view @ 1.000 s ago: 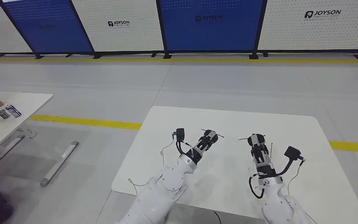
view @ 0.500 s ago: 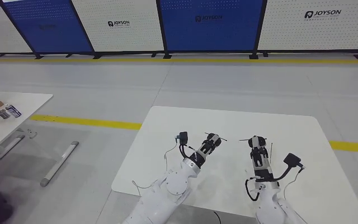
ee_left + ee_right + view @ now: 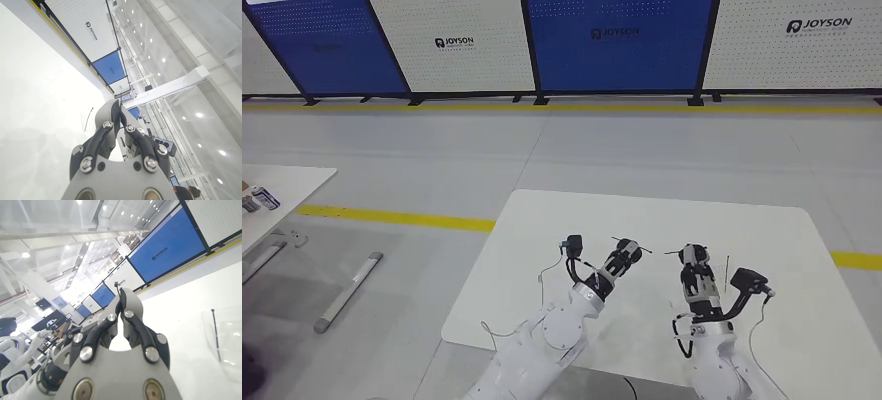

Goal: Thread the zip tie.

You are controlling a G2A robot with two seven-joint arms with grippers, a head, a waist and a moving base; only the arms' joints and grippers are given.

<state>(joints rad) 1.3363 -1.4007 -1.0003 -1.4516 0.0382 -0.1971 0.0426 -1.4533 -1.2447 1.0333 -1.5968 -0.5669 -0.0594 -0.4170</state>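
The white surface [image 3: 542,240] carries both arms near its front edge, side by side and close together. The left gripper [image 3: 627,256] is raised off the surface, its fingers [image 3: 113,111] clenched on a thin black zip tie [image 3: 120,106] that runs through the pads. Its head end [image 3: 647,249] sticks out toward the other arm. The right gripper [image 3: 691,257] sits at about the same height, its fingers [image 3: 132,302] likewise pinched tight on a black strap. The small square head [image 3: 115,284] pokes out past the fingertips and points away from the left gripper, with the tail toward it. The two arms hold two separate zip ties, not opposite ends of one. What matters for the coming move is that the free end and the head face each other across the narrow gap between the grippers. They lie roughly on one side-to-side line, near but not touching, so threading likely calls for a short, well-aimed approach with the end lined up on the head's slot. Neither arm looks clearly nearer to the meeting point. A spare zip tie [image 3: 727,270] stands upright on the surface just beyond the right gripper, on the side away from the left arm. Its long axis runs up and down and neither gripper touches it.
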